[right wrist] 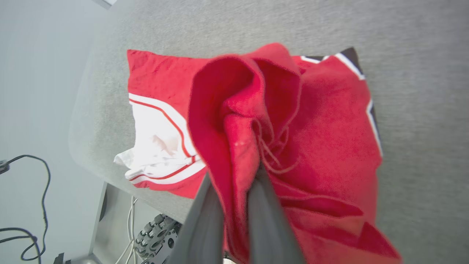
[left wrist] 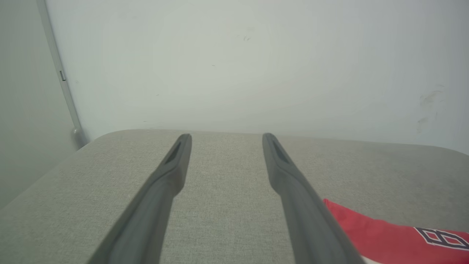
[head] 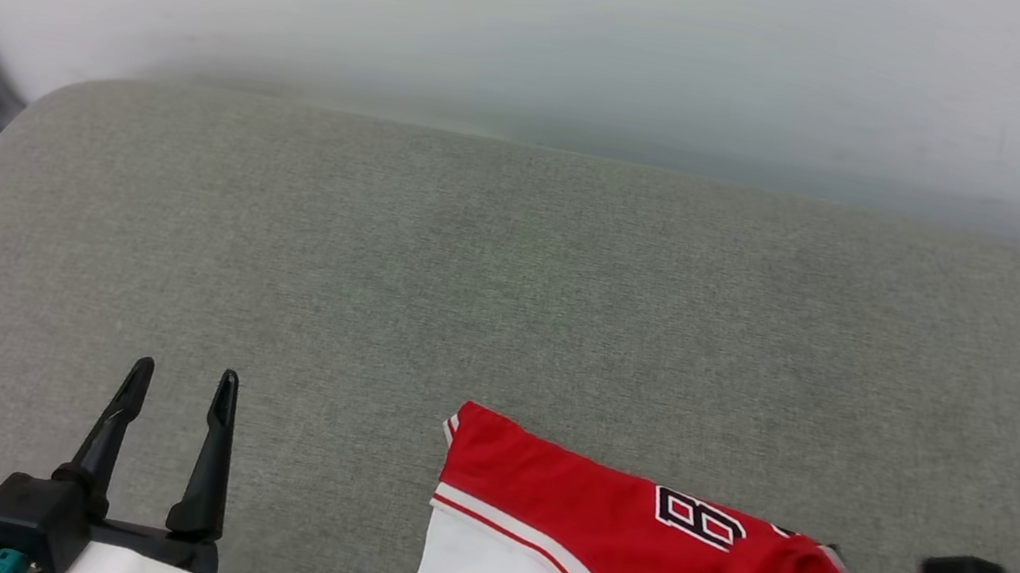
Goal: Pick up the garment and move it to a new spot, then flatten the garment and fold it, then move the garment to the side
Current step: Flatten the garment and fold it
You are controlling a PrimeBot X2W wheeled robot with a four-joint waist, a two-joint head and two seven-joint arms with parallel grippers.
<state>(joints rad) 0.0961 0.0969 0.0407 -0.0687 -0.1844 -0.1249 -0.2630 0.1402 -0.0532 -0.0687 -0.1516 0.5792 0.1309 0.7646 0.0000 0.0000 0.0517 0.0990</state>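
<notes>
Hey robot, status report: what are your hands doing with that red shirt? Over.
Left gripper open, empty, over grey surface. Right gripper: fingers shut on garment, red fold bunched up. Rest lies near surface's edge. Nothing in its way.

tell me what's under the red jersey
The jersey lies on the grey padded surface, which shows beside and beyond it. Anything directly beneath the cloth is covered. The right gripper pinches a raised fold.

A black letter B (head: 700, 519), outlined in white, stands on the red garment (head: 559, 496) (seen from the head camera). The left wrist view catches it too, partly cut off at the frame's edge.
</notes>
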